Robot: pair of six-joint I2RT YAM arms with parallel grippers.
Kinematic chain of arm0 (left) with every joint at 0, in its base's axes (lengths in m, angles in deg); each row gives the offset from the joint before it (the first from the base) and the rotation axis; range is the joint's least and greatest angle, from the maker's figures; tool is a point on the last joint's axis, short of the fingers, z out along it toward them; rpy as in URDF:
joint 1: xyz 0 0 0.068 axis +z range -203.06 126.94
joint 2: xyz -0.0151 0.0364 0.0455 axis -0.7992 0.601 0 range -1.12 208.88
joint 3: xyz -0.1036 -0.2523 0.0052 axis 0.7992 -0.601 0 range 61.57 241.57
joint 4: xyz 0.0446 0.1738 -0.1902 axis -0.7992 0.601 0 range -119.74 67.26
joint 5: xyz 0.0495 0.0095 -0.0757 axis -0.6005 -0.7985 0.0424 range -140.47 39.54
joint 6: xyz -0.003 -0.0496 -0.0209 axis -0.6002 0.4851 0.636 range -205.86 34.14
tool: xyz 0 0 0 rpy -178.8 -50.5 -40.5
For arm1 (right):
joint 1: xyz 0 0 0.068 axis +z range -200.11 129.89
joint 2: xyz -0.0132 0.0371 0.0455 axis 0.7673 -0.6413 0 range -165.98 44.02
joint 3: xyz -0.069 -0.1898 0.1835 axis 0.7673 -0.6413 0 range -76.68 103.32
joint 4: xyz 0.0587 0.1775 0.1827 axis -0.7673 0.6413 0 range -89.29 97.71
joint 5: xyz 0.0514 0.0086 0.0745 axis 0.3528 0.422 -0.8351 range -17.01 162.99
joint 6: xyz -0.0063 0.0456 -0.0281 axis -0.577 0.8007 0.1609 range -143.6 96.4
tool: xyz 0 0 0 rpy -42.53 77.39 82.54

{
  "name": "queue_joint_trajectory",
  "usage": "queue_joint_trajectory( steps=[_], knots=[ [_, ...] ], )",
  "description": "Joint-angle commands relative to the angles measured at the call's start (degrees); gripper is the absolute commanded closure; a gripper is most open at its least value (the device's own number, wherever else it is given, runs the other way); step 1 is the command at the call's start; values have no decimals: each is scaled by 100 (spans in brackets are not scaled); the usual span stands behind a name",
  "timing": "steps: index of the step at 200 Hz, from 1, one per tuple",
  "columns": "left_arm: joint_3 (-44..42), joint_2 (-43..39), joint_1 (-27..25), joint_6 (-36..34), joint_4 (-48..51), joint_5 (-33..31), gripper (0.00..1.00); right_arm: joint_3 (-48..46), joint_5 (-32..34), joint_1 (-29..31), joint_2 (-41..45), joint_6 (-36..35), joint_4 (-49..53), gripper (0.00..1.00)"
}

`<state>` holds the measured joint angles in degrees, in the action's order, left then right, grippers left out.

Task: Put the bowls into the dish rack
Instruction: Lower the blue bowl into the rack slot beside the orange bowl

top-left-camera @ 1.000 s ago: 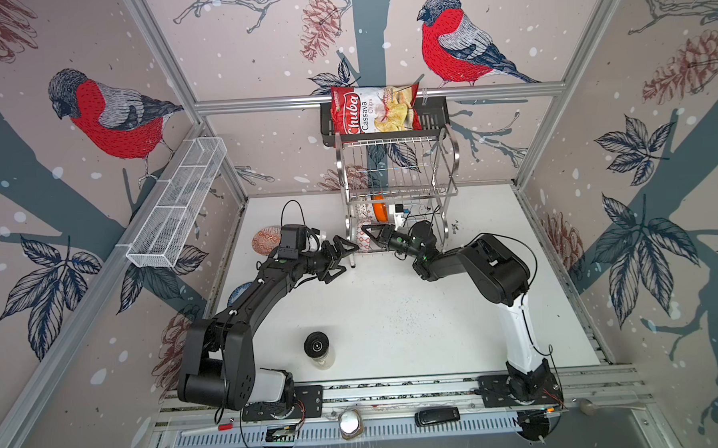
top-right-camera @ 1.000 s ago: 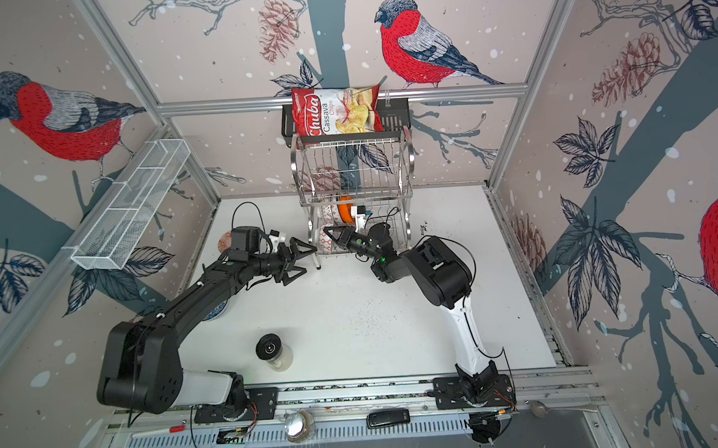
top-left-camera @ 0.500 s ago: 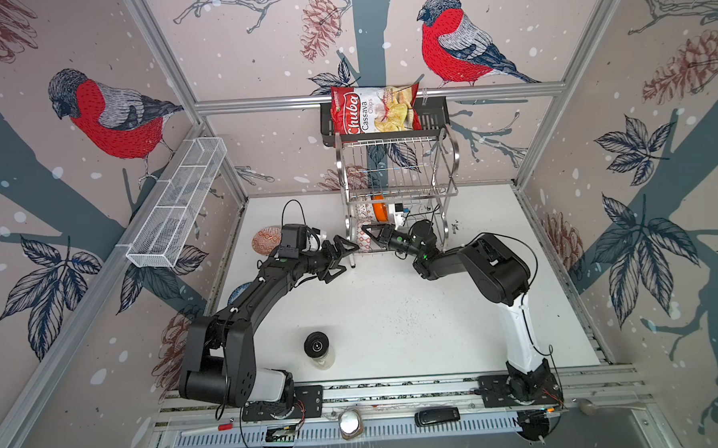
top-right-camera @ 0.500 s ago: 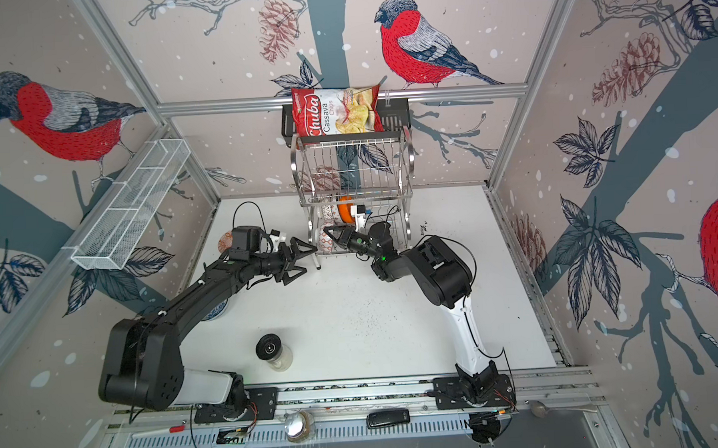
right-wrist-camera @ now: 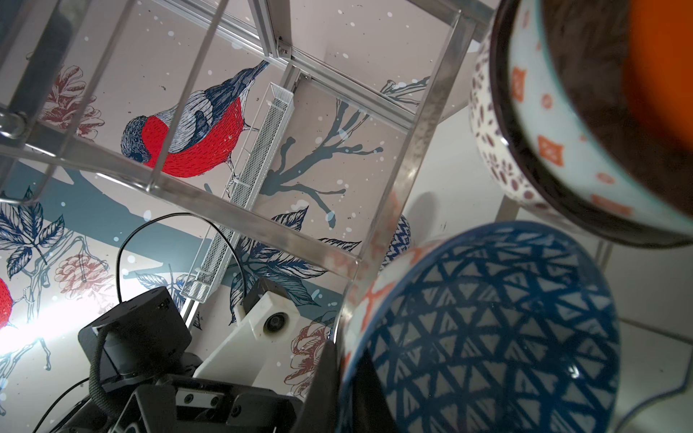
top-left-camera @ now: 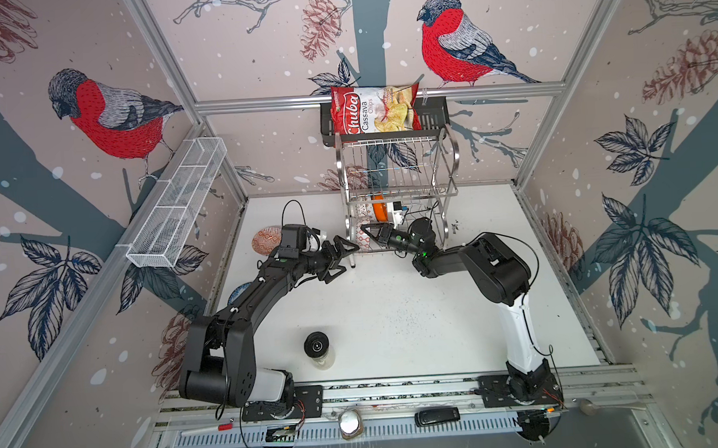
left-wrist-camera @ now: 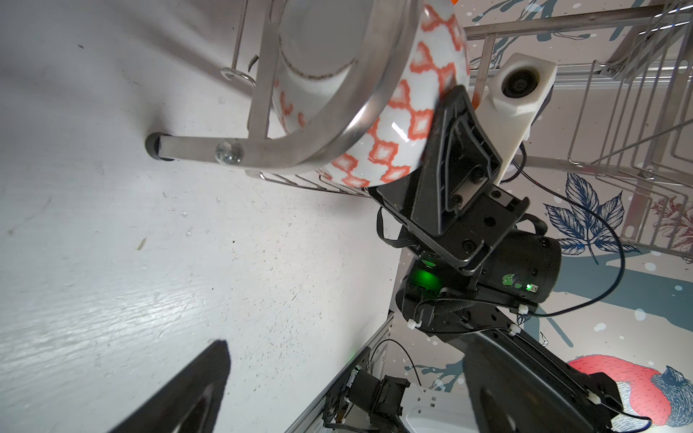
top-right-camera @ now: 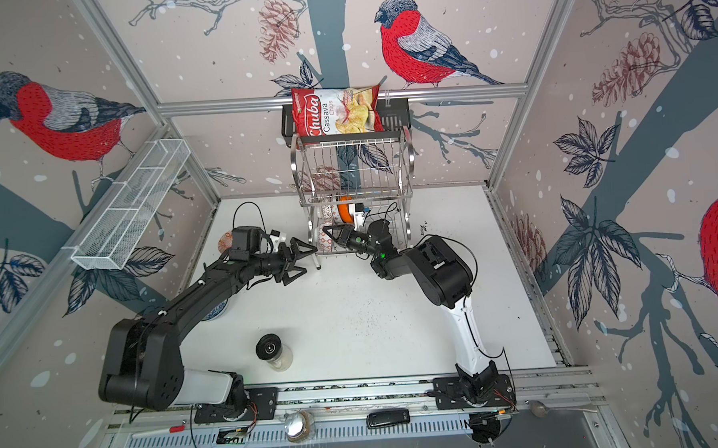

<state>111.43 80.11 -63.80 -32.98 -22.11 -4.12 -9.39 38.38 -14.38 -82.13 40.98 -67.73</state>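
The steel dish rack (top-left-camera: 396, 169) (top-right-camera: 355, 167) stands at the back of the table. My right gripper (top-left-camera: 373, 232) (top-right-camera: 333, 234) (right-wrist-camera: 343, 360) reaches into its lower tier, shut on the rim of the blue triangle-patterned bowl (right-wrist-camera: 487, 330) (left-wrist-camera: 393, 142), whose outside is white with orange diamonds. Behind it in that tier stand a grey-green bowl (right-wrist-camera: 543, 150), a dotted bowl (right-wrist-camera: 487, 150) and an orange bowl (top-left-camera: 379, 207) (right-wrist-camera: 660, 75). My left gripper (top-left-camera: 347, 259) (top-right-camera: 309, 260) (left-wrist-camera: 345, 375) hangs open and empty beside the rack's front left leg (left-wrist-camera: 195, 148). A red-orange bowl (top-left-camera: 264, 239) and a blue-white bowl (top-right-camera: 215, 312) sit on the table by the left arm.
A black-lidded jar (top-left-camera: 317, 347) stands near the table's front. A white mesh tray (top-left-camera: 173, 208) hangs on the left wall. A black basket with a chips bag (top-left-camera: 375, 110) sits above the rack. A remote (top-left-camera: 436, 416) lies on the front rail.
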Motion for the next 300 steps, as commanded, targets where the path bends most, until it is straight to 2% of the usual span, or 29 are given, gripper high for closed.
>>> queue_joint_trajectory(
  steps=[1, 127, 216, 259, 300],
  knots=[
    [-3, 7, 3, -76, -148, 23, 3, -2, -125, -11, 49, -181, 352, 98],
    [-21, 29, 3, -59, -192, 6, 3, -148, -208, -74, 73, -250, 428, 97],
    [26, 103, 10, -58, -201, 15, 3, 200, -345, -83, 157, -946, 1387, 97],
    [29, 112, 4, -59, -201, 8, 3, 197, -197, -53, 309, -1207, 1689, 96],
    [23, 103, 3, -59, -184, 0, 3, 166, 26, 53, 405, -1482, 2006, 91]
  ],
)
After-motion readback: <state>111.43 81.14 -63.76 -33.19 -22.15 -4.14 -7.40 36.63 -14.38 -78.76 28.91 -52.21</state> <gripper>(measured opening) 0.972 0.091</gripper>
